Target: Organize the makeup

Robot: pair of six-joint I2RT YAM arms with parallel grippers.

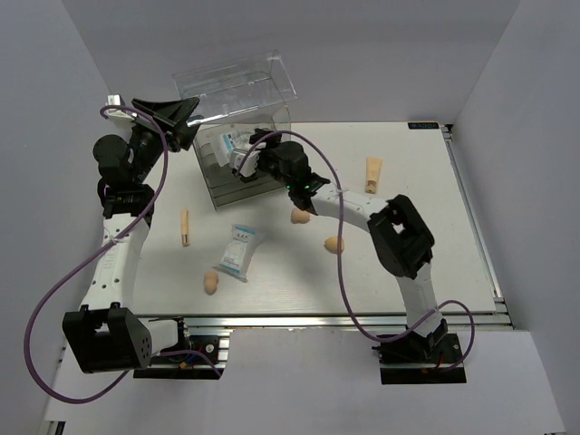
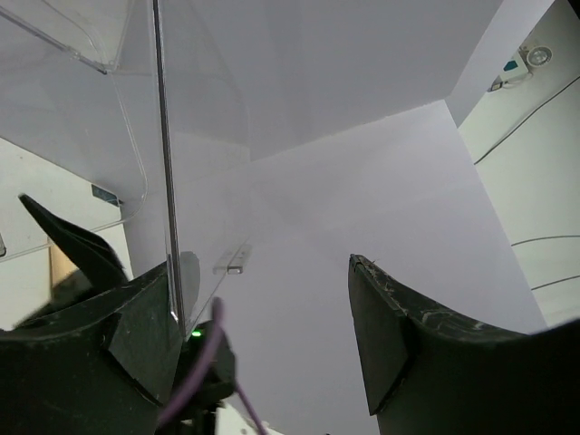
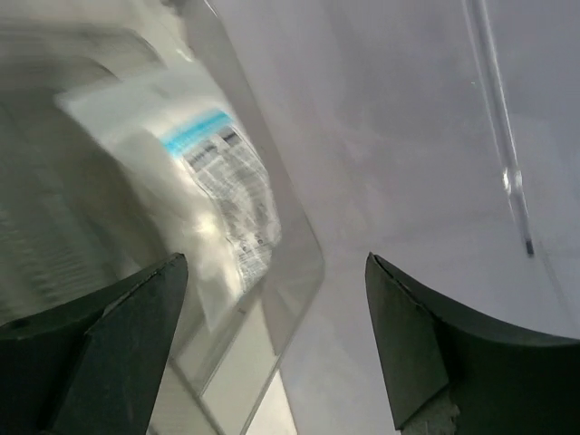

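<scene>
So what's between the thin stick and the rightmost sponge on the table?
The white-and-blue packet lies flat between the stick and that sponge, touching neither. Only the top external view shows it.

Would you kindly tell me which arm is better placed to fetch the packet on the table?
Probably right: the right end effector stands open and empty at the clear box, while the left end effector sits at the raised lid, apparently propping it.
</scene>
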